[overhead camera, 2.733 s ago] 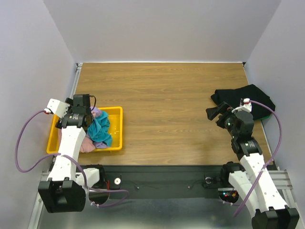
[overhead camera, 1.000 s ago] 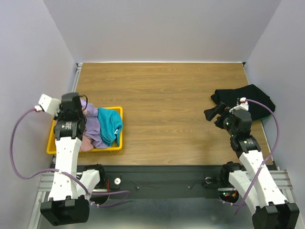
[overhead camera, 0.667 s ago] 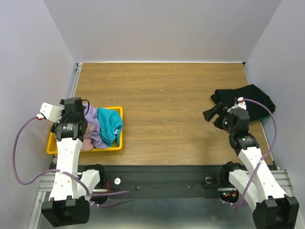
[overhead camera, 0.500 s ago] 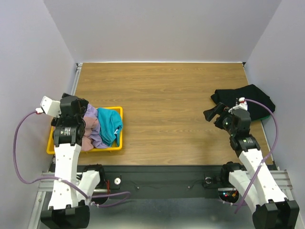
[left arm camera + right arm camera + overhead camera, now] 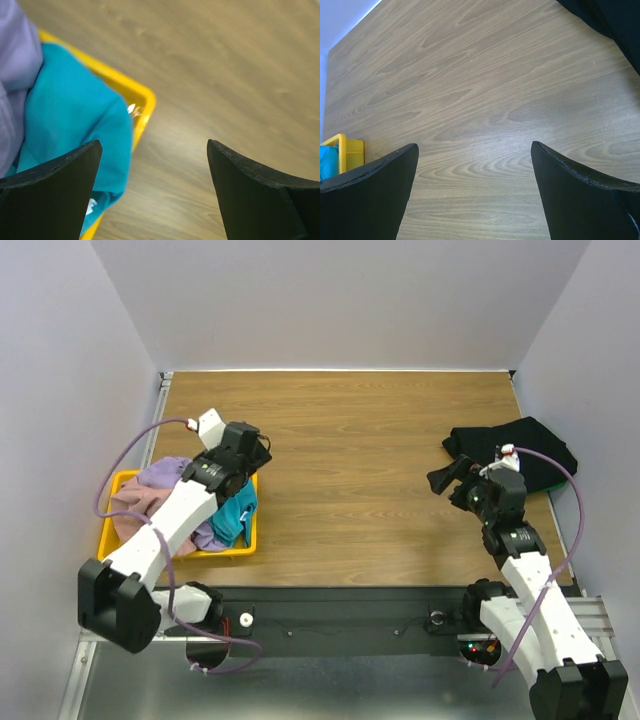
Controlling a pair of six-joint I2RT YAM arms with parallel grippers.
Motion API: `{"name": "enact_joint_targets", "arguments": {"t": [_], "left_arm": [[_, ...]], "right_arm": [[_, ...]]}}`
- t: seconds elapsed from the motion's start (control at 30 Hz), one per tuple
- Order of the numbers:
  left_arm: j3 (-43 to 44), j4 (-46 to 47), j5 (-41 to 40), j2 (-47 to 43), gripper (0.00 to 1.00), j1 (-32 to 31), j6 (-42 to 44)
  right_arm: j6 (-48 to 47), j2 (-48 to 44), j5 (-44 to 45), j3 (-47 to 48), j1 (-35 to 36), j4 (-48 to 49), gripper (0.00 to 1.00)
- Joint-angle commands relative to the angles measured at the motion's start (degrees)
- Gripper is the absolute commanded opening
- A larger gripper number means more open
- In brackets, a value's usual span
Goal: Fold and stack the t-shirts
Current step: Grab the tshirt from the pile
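Teal t-shirt [image 5: 75,130] in yellow tray [image 5: 144,102], long axis along tray's right wall | left gripper [image 5: 155,150] over tray's far-right corner, nearer, jaws wide, empty | right gripper [image 5: 475,150] well apart from tray, jaws wide, empty

Shirt heap [image 5: 163,481] in tray [image 5: 225,553], left

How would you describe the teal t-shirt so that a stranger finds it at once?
On the wooden table, the near-left corner holds a yellow tray heaped with clothes. The teal t-shirt lies at the tray's right end, beside a lavender shirt and a pink shirt; it alone is blue-green.
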Motion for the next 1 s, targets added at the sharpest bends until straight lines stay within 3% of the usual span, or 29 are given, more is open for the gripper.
{"name": "enact_joint_targets", "arguments": {"t": [0.0,0.3,0.33,0.37,0.43,0.47,0.7,0.83,0.97], "left_arm": [[-4.5,-7.2,-6.3,2.5,0.99,-0.3,-7.1],[-9.3,-7.0,-10.4,9.9,0.98,0.3,-12.2],[-9.7,-5.8,-10.2,10.7,0.95,1.0,-11.9],[-9.9,-5.2,-10.0,11.0,0.85,1.4,-11.3],[-9.3,-4.8,-9.1,11.5,0.51,1.6,-11.1],[-9.0,-5.5,-9.1,11.0,0.01,1.6,-11.3],[-1.4,-7.0,-10.7,-2.7,0.00,1.6,-7.3],[2.5,2.3,-9.3,-15.6,0.00,1.6,-0.4],[9.2,6.6,-7.8,-19.9,0.00,1.6,4.3]], "right_arm": [[-0.9,0.7,0.5,1.3,-0.3,1.5,1.00],[-0.9,3.0,0.5,1.5,-0.2,1.6,1.00],[-0.9,3.0,0.6,1.6,-0.2,1.5,1.00],[-0.9,3.0,0.7,1.5,-0.2,1.5,1.00],[-0.9,2.9,0.6,1.6,-0.3,1.5,1.00],[-0.9,2.9,0.6,1.5,-0.3,1.5,1.00],[-1.0,2.2,0.5,1.6,-0.2,1.5,1.00],[-0.9,2.3,0.1,1.6,-0.3,1.4,1.00],[-1.0,1.8,-0.3,1.7,-0.3,1.5,1.00]]}}
